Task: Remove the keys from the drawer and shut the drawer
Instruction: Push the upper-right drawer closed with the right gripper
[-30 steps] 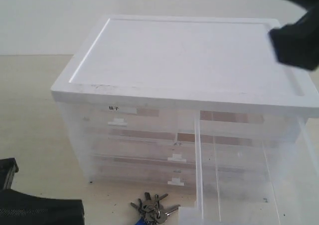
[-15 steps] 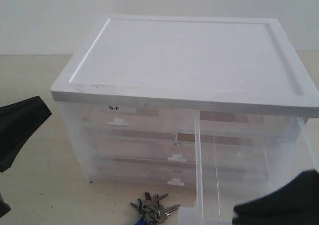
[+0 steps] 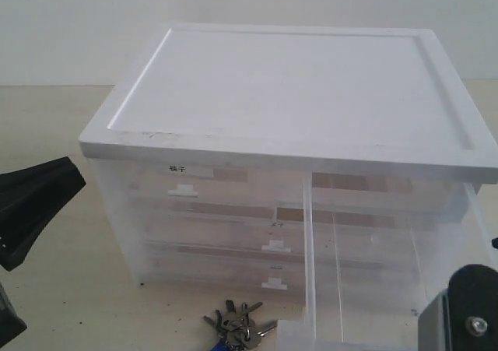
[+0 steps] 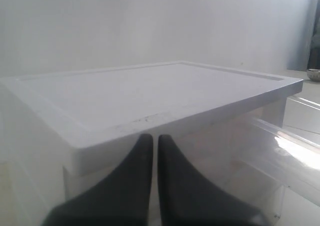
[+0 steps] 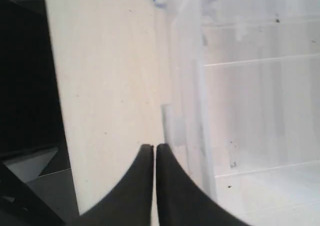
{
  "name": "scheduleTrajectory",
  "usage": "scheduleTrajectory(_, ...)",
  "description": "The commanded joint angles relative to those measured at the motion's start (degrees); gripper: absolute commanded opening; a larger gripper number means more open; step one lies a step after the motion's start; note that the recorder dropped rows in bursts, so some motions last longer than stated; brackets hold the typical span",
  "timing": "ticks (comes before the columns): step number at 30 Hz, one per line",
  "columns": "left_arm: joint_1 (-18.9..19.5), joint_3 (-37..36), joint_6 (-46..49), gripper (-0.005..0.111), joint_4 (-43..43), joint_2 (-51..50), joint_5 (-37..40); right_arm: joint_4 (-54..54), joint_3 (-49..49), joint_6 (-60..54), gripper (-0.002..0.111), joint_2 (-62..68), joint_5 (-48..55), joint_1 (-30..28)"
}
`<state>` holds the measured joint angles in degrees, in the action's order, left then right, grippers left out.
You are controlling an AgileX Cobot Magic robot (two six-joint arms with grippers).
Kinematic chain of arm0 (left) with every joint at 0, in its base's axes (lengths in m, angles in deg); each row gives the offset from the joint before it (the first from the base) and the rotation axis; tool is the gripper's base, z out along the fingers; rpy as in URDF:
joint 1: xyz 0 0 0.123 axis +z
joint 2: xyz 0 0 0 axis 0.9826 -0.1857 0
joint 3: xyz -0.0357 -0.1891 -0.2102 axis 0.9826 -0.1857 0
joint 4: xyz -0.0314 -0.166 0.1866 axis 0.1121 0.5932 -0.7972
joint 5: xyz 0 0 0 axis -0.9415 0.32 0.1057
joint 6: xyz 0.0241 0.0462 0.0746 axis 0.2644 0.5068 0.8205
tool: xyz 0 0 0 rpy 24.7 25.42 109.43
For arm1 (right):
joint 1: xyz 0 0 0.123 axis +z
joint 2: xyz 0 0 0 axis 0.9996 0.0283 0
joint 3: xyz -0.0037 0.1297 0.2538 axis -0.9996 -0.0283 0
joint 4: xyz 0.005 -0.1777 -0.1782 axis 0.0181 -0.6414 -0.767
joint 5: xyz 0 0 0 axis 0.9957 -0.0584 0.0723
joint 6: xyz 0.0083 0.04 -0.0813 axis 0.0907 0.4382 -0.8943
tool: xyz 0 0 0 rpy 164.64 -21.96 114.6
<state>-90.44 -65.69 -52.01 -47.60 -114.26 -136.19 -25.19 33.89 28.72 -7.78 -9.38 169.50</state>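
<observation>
The keys [image 3: 232, 325] lie on the surface [image 3: 54, 125] at the bottom centre of the exterior frame. They are outside the drawer [image 3: 308, 250] and just beside its front left corner. The drawer stands pulled far out at the lower right of the frame, so closing it is the step left.

The right end effector [image 5: 149, 148] has its fingers pressed together on nothing and sits close to the drawer's front wall, near the middle rather than a corner. A push from there is less likely to skew the drawer in its slot and jam it partway. The wall is smooth, clear plastic, so the narrow tip could still slide off sideways toward the keys and knock them across the surface. A blue scrap at the edge of the right wrist view is probably their fob, though it is too blurred to be sure.

The cabinet [image 3: 296, 86] looks light, so a hard shove may slide the whole unit back rather than seat the drawer. The left end effector [image 4: 150, 138], also closed and empty, faces the cabinet's upper edge without touching it, so nothing braces the cabinet.
</observation>
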Motion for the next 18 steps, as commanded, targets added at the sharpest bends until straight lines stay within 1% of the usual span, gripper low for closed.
scheduleTrajectory(1,-0.3,0.3,0.4,0.005,-0.5,-0.4,-0.5,-5.5,0.0,2.9,0.000,0.7,-2.2,0.0)
scheduleTrajectory(8,-0.3,0.3,0.4,0.005,-0.5,-0.4,0.0,-15.0,0.0,8.9,0.000,0.7,3.3,0.0)
scheduleTrajectory(14,-0.3,0.3,0.4,0.005,-0.6,-0.4,0.0,-16.5,0.4,10.1,0.000,0.5,2.7,0.0)
scheduleTrajectory(18,-0.3,0.3,0.4,0.005,-0.6,-0.4,0.0,-22.8,0.4,16.8,0.000,0.5,3.6,0.0)
